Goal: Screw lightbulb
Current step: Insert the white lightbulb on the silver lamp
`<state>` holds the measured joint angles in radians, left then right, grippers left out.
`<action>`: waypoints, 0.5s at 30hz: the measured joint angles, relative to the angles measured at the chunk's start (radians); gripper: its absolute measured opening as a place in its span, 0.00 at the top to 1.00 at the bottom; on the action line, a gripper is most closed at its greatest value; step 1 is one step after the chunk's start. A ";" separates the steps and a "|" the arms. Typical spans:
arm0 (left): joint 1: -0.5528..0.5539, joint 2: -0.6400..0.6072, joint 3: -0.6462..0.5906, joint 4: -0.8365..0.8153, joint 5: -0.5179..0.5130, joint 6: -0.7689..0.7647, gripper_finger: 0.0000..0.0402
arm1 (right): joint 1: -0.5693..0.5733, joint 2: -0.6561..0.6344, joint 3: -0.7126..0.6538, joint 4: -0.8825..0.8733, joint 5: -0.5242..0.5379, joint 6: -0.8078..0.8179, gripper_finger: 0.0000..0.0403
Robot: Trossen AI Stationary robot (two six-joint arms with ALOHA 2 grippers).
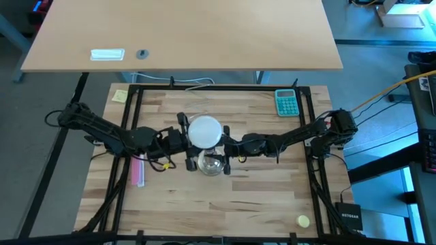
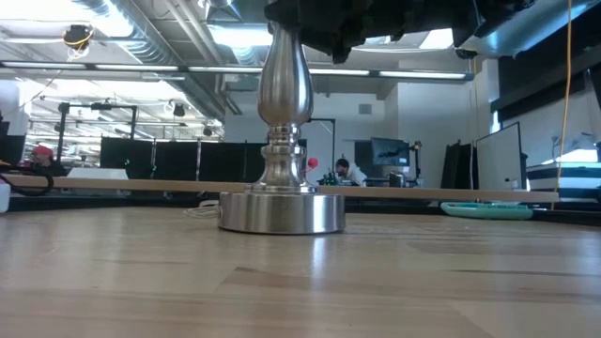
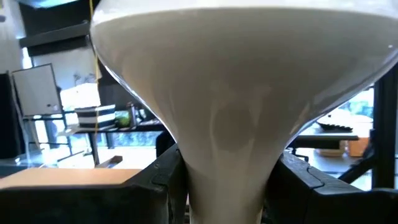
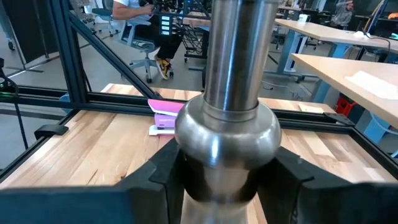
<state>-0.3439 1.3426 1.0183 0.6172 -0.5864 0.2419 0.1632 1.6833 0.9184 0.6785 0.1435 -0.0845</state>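
The white frosted lightbulb (image 1: pixel 204 131) hangs globe-up over the table's middle, with my left gripper (image 1: pixel 185 139) shut on it, reaching in from the left. Just below it stands the silvery socket stand (image 2: pixel 282 141), upright with its round base (image 2: pixel 282 211) flat on the wood. My right gripper (image 1: pixel 228 146) comes from the right and is shut on the stand's stem. In the low view the dark grippers hide the stand's top, so I cannot tell whether the bulb's screw base meets it. My left gripper pinches the bulb's narrow neck (image 3: pixel 227 155) between its two fingers (image 3: pixel 155 183), just under the flare of the globe. The fingers come about level from the table's left. The bulb stands upright, globe on top, clear of the table; its screw base is out of the picture. My right gripper pinches the rounded bulge of the stand's stem (image 4: pixel 227 134) between its two fingers (image 4: pixel 158 174), one on each side. The fingers come level from the table's right, across the upright stem. The stand stays upright with its base on the table.
A teal calculator (image 1: pixel 287 102) lies at the far right, a yellow note (image 1: pixel 120 95) at the far left, a pink flat item (image 1: pixel 138 170) on the left side, and a small yellow object (image 1: pixel 303 220) near the front right. Black frame rails (image 1: pixel 129 122) border the table.
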 joint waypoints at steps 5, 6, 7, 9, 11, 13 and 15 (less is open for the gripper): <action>0.001 0.001 0.000 -0.026 0.003 -0.027 0.63 | 0.000 0.000 0.000 0.002 0.003 -0.001 0.63; 0.001 0.004 0.000 -0.037 0.002 -0.036 0.63 | 0.000 0.000 0.000 0.002 0.002 -0.001 0.63; 0.002 0.006 0.001 -0.047 0.001 -0.040 0.63 | 0.000 0.000 0.000 0.003 0.001 -0.002 0.63; 0.005 0.010 0.000 -0.048 0.003 -0.045 0.63 | 0.000 0.000 -0.001 0.004 0.002 -0.005 0.63; 0.005 0.011 0.000 -0.048 -0.004 -0.051 0.63 | 0.000 0.000 -0.001 0.005 0.003 -0.004 0.63; 0.005 0.011 0.000 -0.049 -0.006 -0.052 0.63 | 0.000 0.000 -0.002 0.012 0.004 -0.004 0.63; 0.005 0.013 0.000 -0.050 -0.007 -0.059 0.63 | 0.001 0.000 -0.002 0.021 0.003 -0.010 0.63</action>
<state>-0.3389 1.3559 1.0187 0.5673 -0.5938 0.1833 0.1640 1.6829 0.9161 0.6998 0.1464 -0.0944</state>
